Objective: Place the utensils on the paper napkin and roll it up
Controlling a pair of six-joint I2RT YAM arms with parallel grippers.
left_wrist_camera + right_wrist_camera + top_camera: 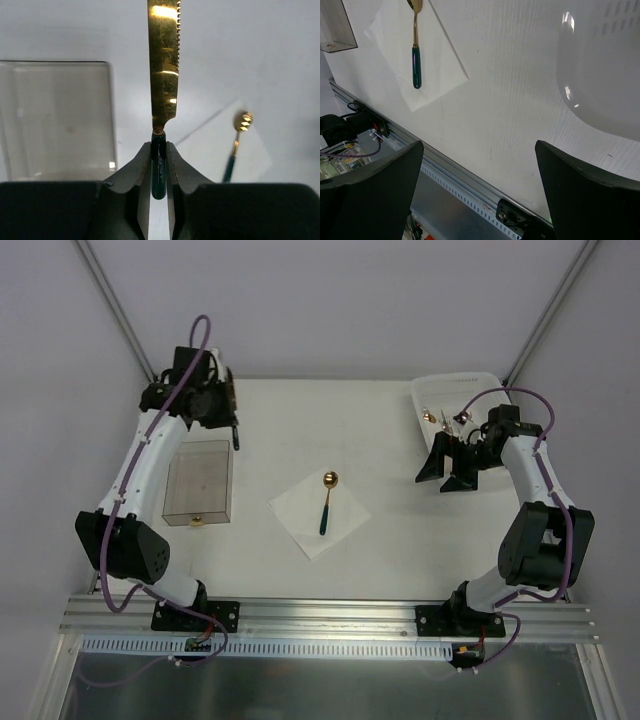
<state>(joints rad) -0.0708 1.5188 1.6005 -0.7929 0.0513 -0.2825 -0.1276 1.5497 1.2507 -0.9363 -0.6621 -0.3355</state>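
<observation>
A white paper napkin lies at the table's centre, and on it rests a spoon with a gold bowl and a dark teal handle. My left gripper is shut on the teal handle of a gold serrated knife, whose blade points away from the wrist. In the top view the left gripper hangs at the clear box's far right corner, left of the napkin. My right gripper stands open with nothing in it, just in front of the white tray, where more utensils lie.
A clear plastic box with a small gold clasp on its front edge stands on the left. The aluminium rail runs along the near table edge. The right wrist view shows the spoon on the napkin and the tray's rim.
</observation>
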